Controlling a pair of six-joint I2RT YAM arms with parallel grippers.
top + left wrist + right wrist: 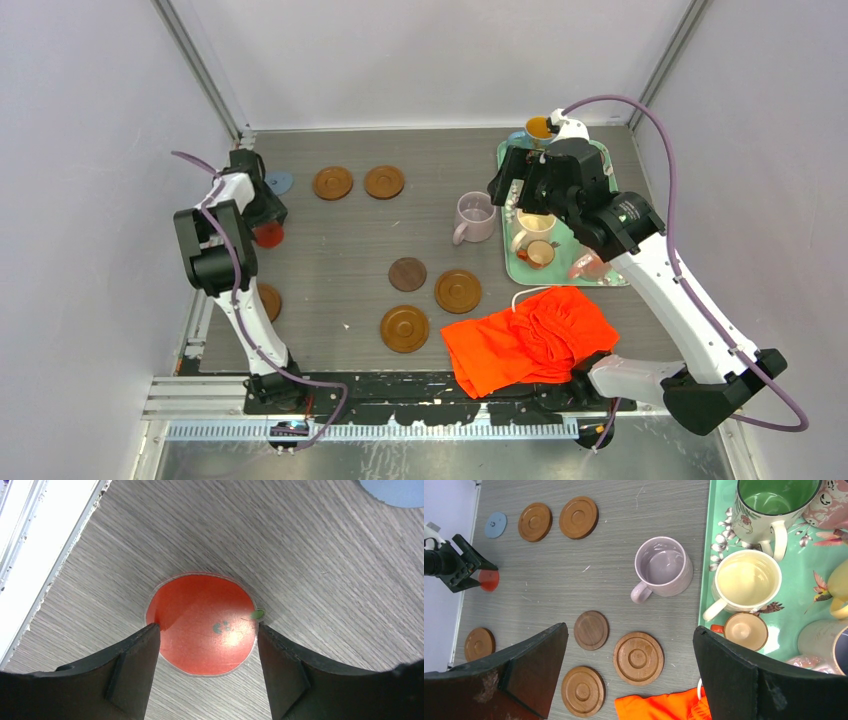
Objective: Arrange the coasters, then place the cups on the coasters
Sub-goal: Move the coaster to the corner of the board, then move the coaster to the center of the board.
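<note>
A red-orange coaster (202, 622) lies flat on the table at the far left. My left gripper (207, 626) stands open astride it, its fingertips at the disc's rim on either side. A blue coaster (279, 181) and two wooden coasters (333, 183) lie behind it, and several more wooden ones (458, 291) lie mid-table. A lilac cup (661, 565) stands on bare table. The cream cup (746, 582), green-inside cup (774, 500) and tiny copper cup (744, 631) sit in the teal tray (716, 525). My right gripper (630, 629) hangs wide open and empty, high above the table beside the tray's left edge.
An orange cloth (530, 338) lies bunched at the front right, next to the nearest wooden coasters. One wooden coaster (268, 301) sits at the left edge by my left arm. White walls close in on both sides and the back.
</note>
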